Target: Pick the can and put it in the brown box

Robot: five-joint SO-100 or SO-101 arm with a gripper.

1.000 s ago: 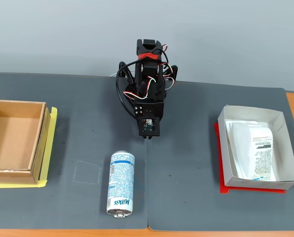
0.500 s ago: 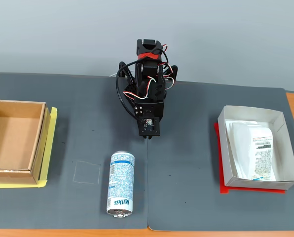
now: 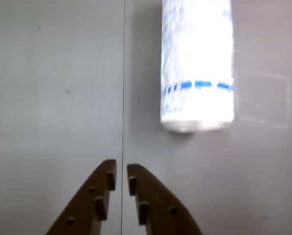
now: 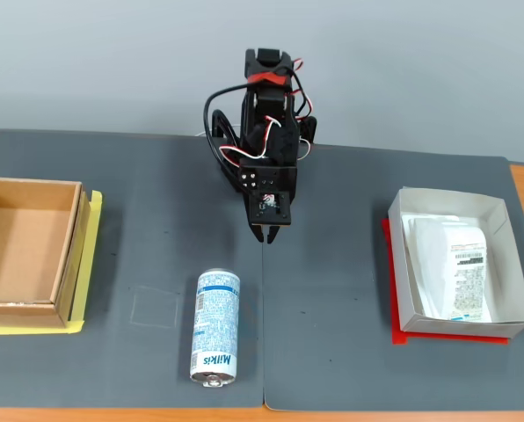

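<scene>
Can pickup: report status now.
Pincer nearly shut, empty, above the mat behind the can. Can lying on its side, untouched. Brown box empty at fixed-view left. Nothing between pincer and can.

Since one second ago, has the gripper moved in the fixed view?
Yes. The gripper has lifted and reached slightly forward; its tips sit a bit higher in the picture, farther from the can, which lies where it was.
</scene>
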